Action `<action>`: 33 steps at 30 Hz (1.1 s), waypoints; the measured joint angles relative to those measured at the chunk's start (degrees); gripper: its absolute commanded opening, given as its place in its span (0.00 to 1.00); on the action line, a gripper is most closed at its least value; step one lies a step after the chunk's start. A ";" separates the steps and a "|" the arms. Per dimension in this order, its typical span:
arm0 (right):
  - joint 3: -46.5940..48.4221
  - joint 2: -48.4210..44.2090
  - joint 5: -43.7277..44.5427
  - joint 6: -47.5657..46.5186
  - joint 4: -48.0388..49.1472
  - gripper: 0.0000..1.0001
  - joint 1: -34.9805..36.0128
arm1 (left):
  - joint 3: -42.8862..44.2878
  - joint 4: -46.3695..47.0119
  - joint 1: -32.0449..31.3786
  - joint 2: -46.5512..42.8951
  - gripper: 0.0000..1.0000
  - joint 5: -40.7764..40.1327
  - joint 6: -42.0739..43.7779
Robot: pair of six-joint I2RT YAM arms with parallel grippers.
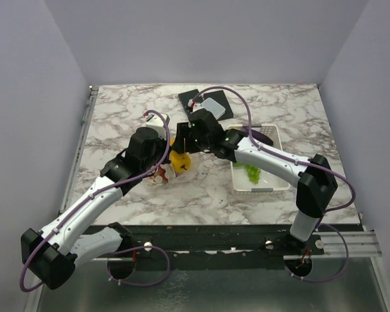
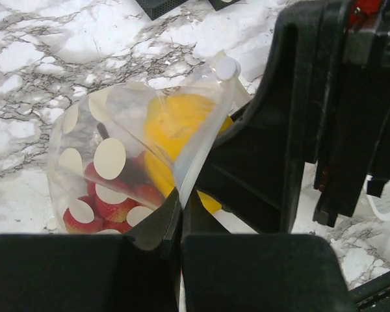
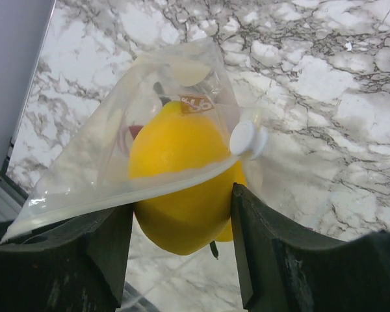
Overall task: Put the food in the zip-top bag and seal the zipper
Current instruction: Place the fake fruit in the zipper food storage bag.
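We take the white basket (image 1: 260, 190) on the marble table (image 1: 201, 201) as our reference.

Bag: the zip-top bag (image 3: 91, 162) is to the left of the basket, near it but not touching, and is held up off the table between the two arms. Its mouth faces the basket side.

Left gripper (image 2: 180, 213): we see the jaws pressed fully together, pinching a fold of the bag's clear edge. Nothing else is between them. It works from the side of the bag away from the basket.

Right gripper (image 3: 181, 218): the jaws stand partly apart and clamp the yellow lemon (image 3: 175, 162), one finger on each flank. It reaches across from the basket side.

Lemon: the upper half is inside the bag mouth and the lower half is outside it. The zipper (image 3: 149, 187) runs as a pale strip across the front of the fruit. A white round tab (image 3: 247, 138) sits at the strip's end, just above the right-hand finger.

Other contents: red strawberries (image 2: 104, 208) lie at the bottom of the bag, seen through the dotted film in the left wrist view.

In the basket: green grapes (image 1: 252, 173) lie toward its near end, and the purple eggplant (image 1: 263, 136) lies at its far end. The right forearm partly covers both.

Beyond the basket, to its far left, a dark pad (image 1: 205, 104) lies flat on the table with a pale rectangle on top. We cannot tell what that rectangle is.
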 measured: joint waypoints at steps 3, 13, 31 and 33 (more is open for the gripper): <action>0.83 1.05 2.14 1.64 1.25 0.46 0.15 | 0.00 0.00 0.00 0.11 0.00 0.22 0.00; 0.92 1.92 4.79 4.52 4.42 0.75 0.26 | 0.00 -0.11 0.00 0.15 0.00 0.48 0.02; -5.95 -5.14 3.26 3.80 5.33 0.77 0.24 | 0.00 -0.33 -0.07 0.15 0.00 0.46 0.00; -6.99 -7.13 2.64 3.65 5.35 0.77 0.26 | 0.00 -0.33 -0.11 0.15 0.00 0.44 0.00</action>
